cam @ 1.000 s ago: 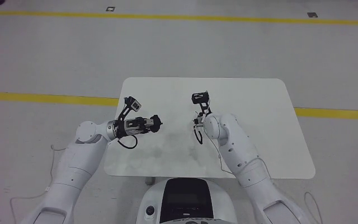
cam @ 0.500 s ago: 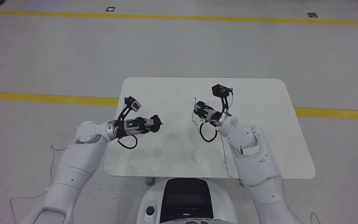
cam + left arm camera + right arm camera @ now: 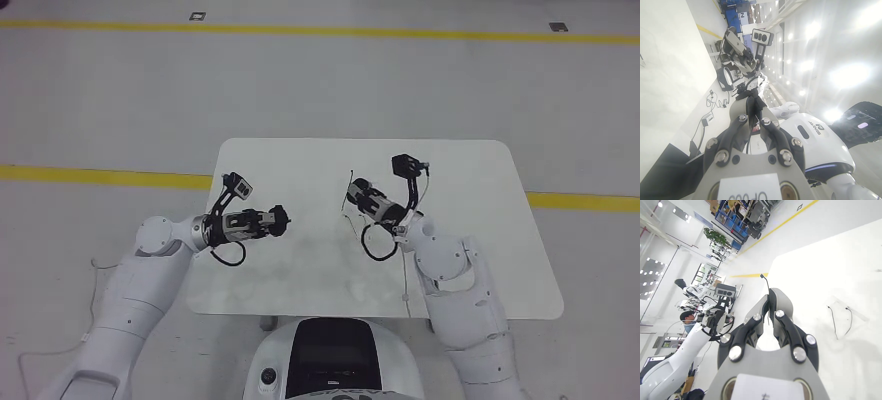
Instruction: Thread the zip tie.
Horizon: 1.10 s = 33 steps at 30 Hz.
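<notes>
A clear flat piece [image 3: 857, 313] lies on the bench [image 3: 829, 266]. I cannot tell whether it is a pouch or only a sheet. Two loose ties [image 3: 833, 321] rest there with their heads on or at its edge and their tails trailing onto the bare bench, well apart from either hand.

The right hand [image 3: 769, 298] is pinched closed on a black zip tie [image 3: 767, 285]. The tie's small square head stands out beyond the fingertips, and its tail pokes back into the gap behind the pads. The middle of the strap is hidden between the pads. From above, the right hand [image 3: 351, 196] is held over the bench just right of centre, and the zip tie [image 3: 347, 190] shows as a thin dark line running near to far at its tip.

The left hand [image 3: 278, 218] is over the left part of the bench, turned toward the right hand and well apart from it. In its own wrist view the left hand's [image 3: 753, 103] fingers are drawn narrow. Dark pads and black cabling behind them blur together, so whether anything sits between them is unclear
</notes>
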Each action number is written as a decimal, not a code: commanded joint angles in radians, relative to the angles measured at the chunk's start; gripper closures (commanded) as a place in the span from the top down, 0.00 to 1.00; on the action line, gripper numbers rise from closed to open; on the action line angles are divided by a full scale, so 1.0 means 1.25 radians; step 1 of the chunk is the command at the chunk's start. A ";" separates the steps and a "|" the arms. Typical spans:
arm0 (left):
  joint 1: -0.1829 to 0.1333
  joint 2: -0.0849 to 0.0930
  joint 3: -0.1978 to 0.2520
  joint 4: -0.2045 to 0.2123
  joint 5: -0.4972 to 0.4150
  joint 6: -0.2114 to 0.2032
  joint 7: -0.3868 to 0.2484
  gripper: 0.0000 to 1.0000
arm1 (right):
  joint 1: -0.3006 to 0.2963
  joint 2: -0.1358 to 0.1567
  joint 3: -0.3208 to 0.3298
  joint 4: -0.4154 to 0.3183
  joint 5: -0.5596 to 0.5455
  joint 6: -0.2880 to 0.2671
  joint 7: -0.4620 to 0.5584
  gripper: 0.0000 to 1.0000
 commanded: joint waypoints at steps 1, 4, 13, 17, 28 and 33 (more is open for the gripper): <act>0.004 -0.001 0.010 -0.001 0.034 0.000 0.042 0.00 | -0.015 0.000 -0.008 -0.007 0.015 -0.024 -0.066 0.00; 0.001 -0.003 0.018 -0.007 0.052 0.000 0.062 0.00 | -0.034 -0.002 -0.026 -0.013 0.020 -0.046 -0.162 0.00; -0.007 -0.020 -0.014 -0.028 0.102 0.000 0.109 0.00 | -0.058 -0.011 -0.095 -0.016 0.018 -0.008 -0.357 0.00; -0.016 -0.036 -0.018 -0.028 0.123 0.000 0.121 0.00 | -0.062 -0.014 -0.113 -0.024 0.030 0.014 -0.413 0.00; -0.015 -0.038 -0.012 -0.032 0.149 0.002 0.143 0.00 | -0.064 -0.015 -0.113 -0.024 0.033 0.014 -0.429 0.00; -0.009 -0.046 0.006 -0.031 0.129 0.000 0.167 0.00 | -0.075 -0.018 -0.151 0.001 -0.026 -0.004 -0.550 0.00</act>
